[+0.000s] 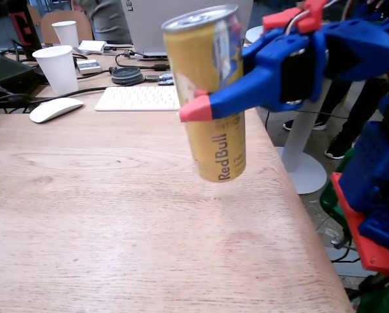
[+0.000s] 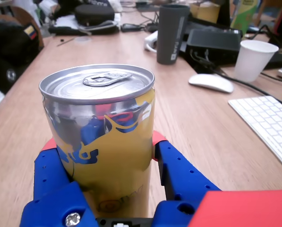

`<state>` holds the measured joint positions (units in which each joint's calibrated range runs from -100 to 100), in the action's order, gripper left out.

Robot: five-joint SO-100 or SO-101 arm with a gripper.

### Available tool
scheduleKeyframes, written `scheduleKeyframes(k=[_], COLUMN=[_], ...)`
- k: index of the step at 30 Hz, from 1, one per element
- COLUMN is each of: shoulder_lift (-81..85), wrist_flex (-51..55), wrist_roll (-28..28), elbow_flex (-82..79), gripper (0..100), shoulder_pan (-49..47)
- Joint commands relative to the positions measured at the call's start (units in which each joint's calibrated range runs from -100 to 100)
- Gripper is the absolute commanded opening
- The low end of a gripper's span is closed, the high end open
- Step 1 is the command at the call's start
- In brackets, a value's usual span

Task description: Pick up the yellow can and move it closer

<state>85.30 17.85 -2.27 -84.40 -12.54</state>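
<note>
- Right, I am working over a pale wooden table (image 1: 103, 215) in an office-like room; a white keyboard (image 1: 139, 98), white mouse (image 1: 54, 109) and two paper cups (image 1: 57, 68) are sitting at its far end.
- I am seeing the yellow can (image 1: 210, 98) as slim, with a silver lid, pull tab and dark lettering.
- The can is hanging clear above the table near its right edge in the fixed view, long axis nearly vertical, lid up, slightly tilted.
- The gripper (image 1: 204, 104) is clamping the can's upper half between blue fingers (image 2: 178, 170).

On the wooden table (image 1: 83, 215) sit a white mouse (image 1: 55, 109), keyboard (image 1: 137, 98) and two paper cups (image 1: 57, 69).
</note>
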Motion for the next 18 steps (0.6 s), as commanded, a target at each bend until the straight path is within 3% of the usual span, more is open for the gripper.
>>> scheduleKeyframes(k=[1, 18], shoulder_lift=[7.4, 11.5], wrist_flex=[7.4, 15.1], wrist_roll=[0.2, 0.2], elbow_flex=[3.2, 2.3], gripper=[22, 22], shoulder_pan=[-0.3, -0.3])
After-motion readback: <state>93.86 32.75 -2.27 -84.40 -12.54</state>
